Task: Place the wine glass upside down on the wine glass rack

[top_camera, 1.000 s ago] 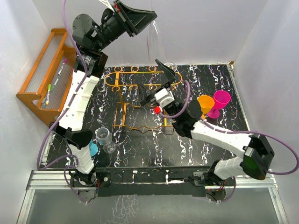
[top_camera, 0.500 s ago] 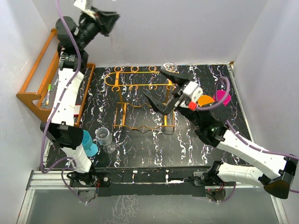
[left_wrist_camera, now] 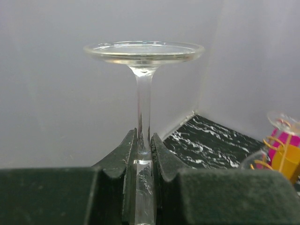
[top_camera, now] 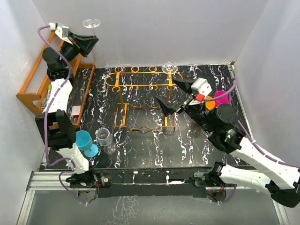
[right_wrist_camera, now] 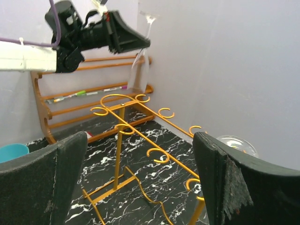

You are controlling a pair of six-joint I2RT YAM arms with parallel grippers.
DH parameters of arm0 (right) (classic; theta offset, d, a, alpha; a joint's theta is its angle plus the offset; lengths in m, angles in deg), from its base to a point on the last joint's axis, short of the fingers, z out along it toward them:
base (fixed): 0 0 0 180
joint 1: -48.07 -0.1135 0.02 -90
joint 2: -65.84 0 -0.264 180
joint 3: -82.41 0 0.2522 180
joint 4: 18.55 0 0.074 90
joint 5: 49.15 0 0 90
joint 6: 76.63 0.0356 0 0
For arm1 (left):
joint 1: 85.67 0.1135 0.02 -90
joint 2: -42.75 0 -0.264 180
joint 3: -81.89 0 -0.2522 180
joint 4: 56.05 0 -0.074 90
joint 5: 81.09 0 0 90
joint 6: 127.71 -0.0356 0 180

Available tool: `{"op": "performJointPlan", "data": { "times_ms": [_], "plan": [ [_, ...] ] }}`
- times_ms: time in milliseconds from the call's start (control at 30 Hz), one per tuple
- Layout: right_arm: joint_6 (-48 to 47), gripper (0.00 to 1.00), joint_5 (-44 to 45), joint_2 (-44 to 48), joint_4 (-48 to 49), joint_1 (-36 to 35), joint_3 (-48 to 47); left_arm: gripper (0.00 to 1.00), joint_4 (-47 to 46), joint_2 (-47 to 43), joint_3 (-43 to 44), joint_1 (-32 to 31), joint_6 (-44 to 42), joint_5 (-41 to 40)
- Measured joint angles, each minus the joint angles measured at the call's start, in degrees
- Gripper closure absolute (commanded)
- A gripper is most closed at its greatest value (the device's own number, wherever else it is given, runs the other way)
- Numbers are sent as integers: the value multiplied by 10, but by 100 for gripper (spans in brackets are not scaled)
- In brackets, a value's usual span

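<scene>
1. Wine glass [top_camera: 92, 22], foot up and bowl down, is pinched by its stem in the closed left tool [top_camera: 86, 43]. It is held high in the back left corner above the wooden rack [top_camera: 35, 89], well apart from the wine glass rack [top_camera: 136, 72] on the counter [top_camera: 140, 150].
2. The right tool [top_camera: 166, 92] hangs wide open and empty over the wire frame's right end, near a second glass [top_camera: 169, 67] already hung at the back right corner.
3. Risk: the grip is on a thin, slick stem alone, so the glass could swivel or slide between the pads on the swing across to the rails.
4. Risk: the clear bowl could knock a rail or the second glass if the approach comes in low or off line. The foot has to meet a loop squarely or it will jam. The open right tool also stands over the frame and could be struck.
5. Hard to read: the bowl all but vanishes against the white wall from above. The left wrist view cuts it off beneath the fingers, and the right wrist view shows it only faintly. How close the glass is to the back wall cannot be told.
</scene>
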Motion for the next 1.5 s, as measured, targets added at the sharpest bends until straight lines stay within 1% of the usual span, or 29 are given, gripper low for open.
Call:
{"op": "performJointPlan", "data": {
  "times_ms": [100, 333, 600, 800, 1067, 1267, 1500],
  "plan": [
    [-9, 2, 20, 30, 8, 0, 24, 100, -71, 0, -50, 2, 10, 38],
    [-19, 2, 82, 66, 30, 0, 38, 100, -188, 0, -133, 1, 7, 95],
    [-30, 1, 142, 76, 31, 0, 52, 100, -306, 22, -176, 1, 19, 110],
    [-41, 2, 186, 78, 33, 0, 52, 100, -385, 65, -205, 1, 37, 105],
    [-51, 2, 223, 66, 50, 0, 52, 100, -417, 105, -246, -2, 61, 85],
    [-61, 1, 239, 48, 59, 0, 52, 100, -423, 106, -259, -14, 67, 81],
    [-71, 2, 264, 59, 90, 0, 58, 100, -427, 105, -263, -35, 65, 81]
  ]
}}
